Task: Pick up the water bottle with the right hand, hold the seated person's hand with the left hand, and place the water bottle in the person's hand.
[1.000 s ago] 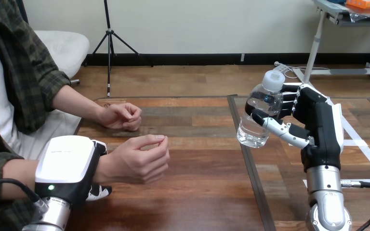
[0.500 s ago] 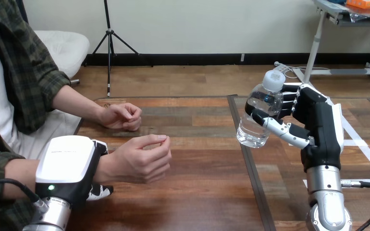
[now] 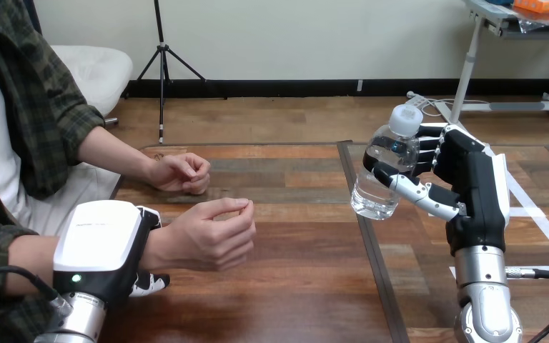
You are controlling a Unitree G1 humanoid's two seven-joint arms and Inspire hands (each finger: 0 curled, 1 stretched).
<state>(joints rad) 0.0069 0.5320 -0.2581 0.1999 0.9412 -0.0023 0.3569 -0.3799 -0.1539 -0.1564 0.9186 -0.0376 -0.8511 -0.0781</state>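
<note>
Head view: your right robot hand (image 3: 472, 182) is clamping the tilted water bottle (image 3: 384, 171) above the desk (image 3: 293, 286); the person's hand (image 3: 207, 236), wrist gripped by your left robot hand (image 3: 100, 239), is resting well left of it.

You're in a robot test lab: taped white lines (image 3: 536, 214) on the wooden desk (image 3: 293, 286) at 3 o'clock, person (image 3: 107, 150) seated at 9.

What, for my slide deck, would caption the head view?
Right hand holds water bottle above the table; left hand clasps the person's wrist.
</note>
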